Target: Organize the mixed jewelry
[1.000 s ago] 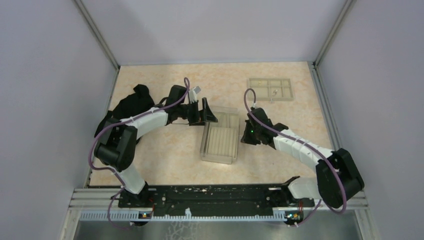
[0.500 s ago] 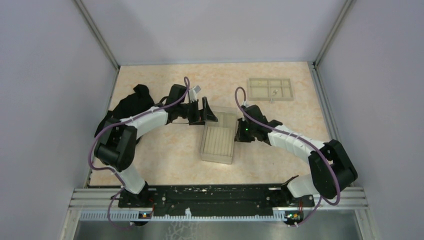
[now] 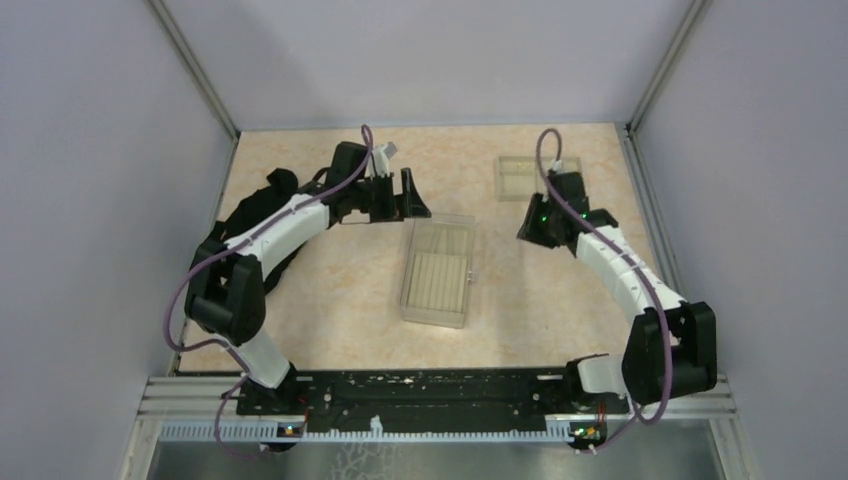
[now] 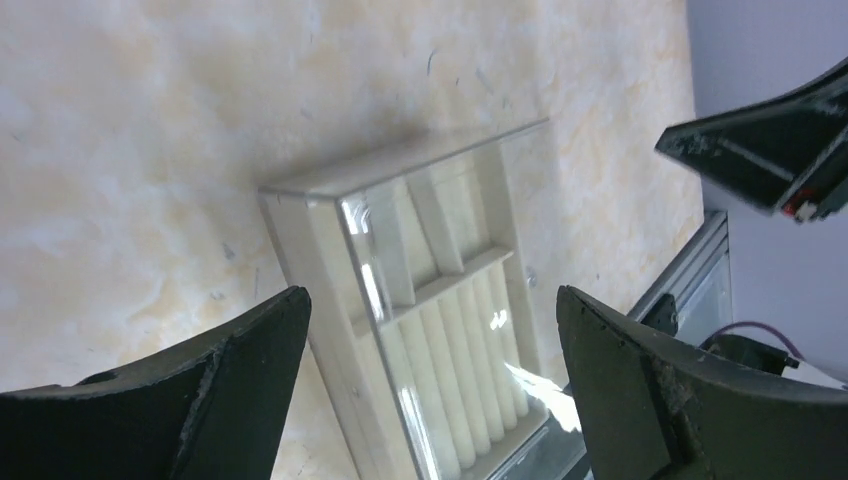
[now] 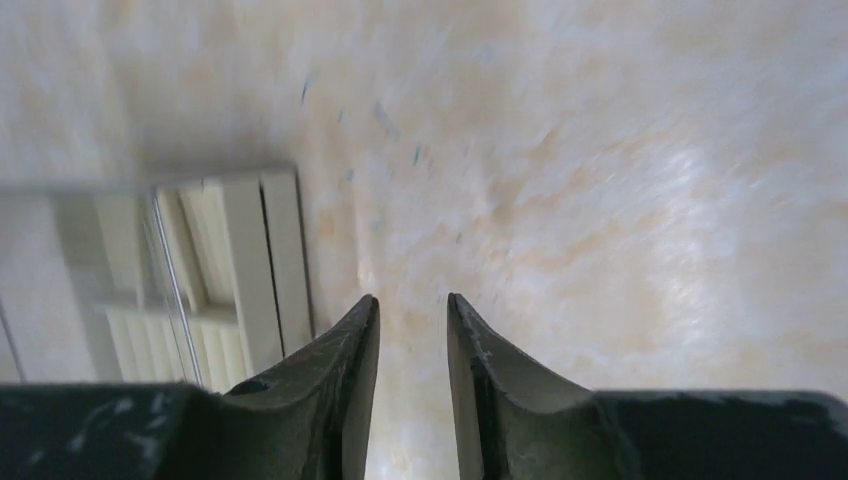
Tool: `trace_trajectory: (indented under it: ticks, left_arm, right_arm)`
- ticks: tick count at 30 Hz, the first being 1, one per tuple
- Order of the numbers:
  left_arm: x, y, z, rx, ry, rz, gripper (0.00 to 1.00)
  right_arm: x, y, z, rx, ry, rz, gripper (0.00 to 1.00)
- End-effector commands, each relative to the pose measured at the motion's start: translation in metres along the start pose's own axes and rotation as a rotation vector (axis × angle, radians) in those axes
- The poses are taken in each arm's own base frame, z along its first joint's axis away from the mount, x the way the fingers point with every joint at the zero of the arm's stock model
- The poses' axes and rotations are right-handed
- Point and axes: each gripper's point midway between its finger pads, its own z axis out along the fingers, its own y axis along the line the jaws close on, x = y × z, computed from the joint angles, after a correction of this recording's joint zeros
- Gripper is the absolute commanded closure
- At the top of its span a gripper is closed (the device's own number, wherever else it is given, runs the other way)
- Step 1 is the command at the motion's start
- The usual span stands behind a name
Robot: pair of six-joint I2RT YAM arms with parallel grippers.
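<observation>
Top external: no mixed jewelry can be made out in any view. The beige compartmented tray [image 3: 518, 176], upper right, is half hidden under the right arm; pieces may sit there, can't tell. Right pincer [image 5: 410, 300] is narrow with nothing between its fingers, and it's the nearer one to that tray. Left pincer [image 4: 430, 292] is wide and empty, just off the upper end of the clear plastic box with ridged insert [image 3: 438, 272]. The box's long axis runs up-down at frame centre on the counter [image 3: 330, 300].
</observation>
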Motion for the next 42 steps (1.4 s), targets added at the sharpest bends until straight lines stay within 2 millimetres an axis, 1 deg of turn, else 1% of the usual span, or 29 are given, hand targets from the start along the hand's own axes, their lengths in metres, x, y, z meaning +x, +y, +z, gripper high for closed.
trace_trajectory:
  ticks: [1,4,6,7,8,11,13,17,22,25,28,30,35,39,42]
  left_arm:
    - [-0.057,-0.029,-0.04,-0.043,-0.143,0.123,0.01]
    - [-0.079,-0.046,-0.055,-0.036,-0.202,0.158,0.01]
    - [-0.087,-0.054,-0.062,-0.027,-0.231,0.173,0.01]
    - [-0.088,-0.055,-0.064,-0.025,-0.24,0.176,0.01]
    - [-0.088,-0.054,-0.065,-0.029,-0.244,0.177,0.01]
    - [-0.08,-0.048,-0.064,-0.039,-0.238,0.167,0.01]
    - [-0.073,-0.045,-0.063,-0.039,-0.225,0.157,0.01]
    - [-0.066,-0.048,-0.068,-0.024,-0.217,0.149,0.01]
    - [-0.065,-0.048,-0.073,-0.033,-0.226,0.16,0.01]
    - [-0.064,-0.047,-0.074,-0.038,-0.223,0.167,0.01]
    - [-0.061,-0.044,-0.074,-0.05,-0.217,0.169,0.01]
    - [-0.061,-0.042,-0.074,-0.056,-0.216,0.17,0.01]
    - [-0.059,-0.039,-0.075,-0.069,-0.217,0.173,0.01]
    - [-0.059,-0.037,-0.075,-0.078,-0.217,0.174,0.01]
    - [-0.059,-0.037,-0.074,-0.078,-0.217,0.176,0.01]
  right_arm:
    - [-0.077,-0.039,-0.018,0.155,-0.136,0.121,0.67]
    - [-0.109,-0.068,-0.008,0.28,-0.164,0.224,0.63]
    - [-0.121,-0.085,0.004,0.362,-0.152,0.302,0.62]
    - [-0.127,-0.09,0.01,0.387,-0.148,0.341,0.61]
    - [-0.131,-0.096,0.017,0.415,-0.139,0.377,0.6]
    - [-0.147,-0.103,0.036,0.46,-0.154,0.461,0.59]
    - [-0.159,-0.119,0.046,0.482,-0.172,0.538,0.55]
    - [-0.172,-0.126,0.071,0.455,-0.157,0.634,0.53]
    - [-0.177,-0.137,0.099,0.477,-0.133,0.681,0.54]
    - [-0.182,-0.139,0.109,0.474,-0.131,0.696,0.54]
    - [-0.181,-0.138,0.122,0.465,-0.108,0.71,0.56]
    - [-0.179,-0.139,0.126,0.468,-0.099,0.721,0.57]
    - [-0.167,-0.141,0.131,0.472,-0.082,0.733,0.63]
    - [-0.16,-0.144,0.127,0.485,-0.085,0.732,0.75]
    - [-0.159,-0.146,0.121,0.498,-0.099,0.718,0.84]
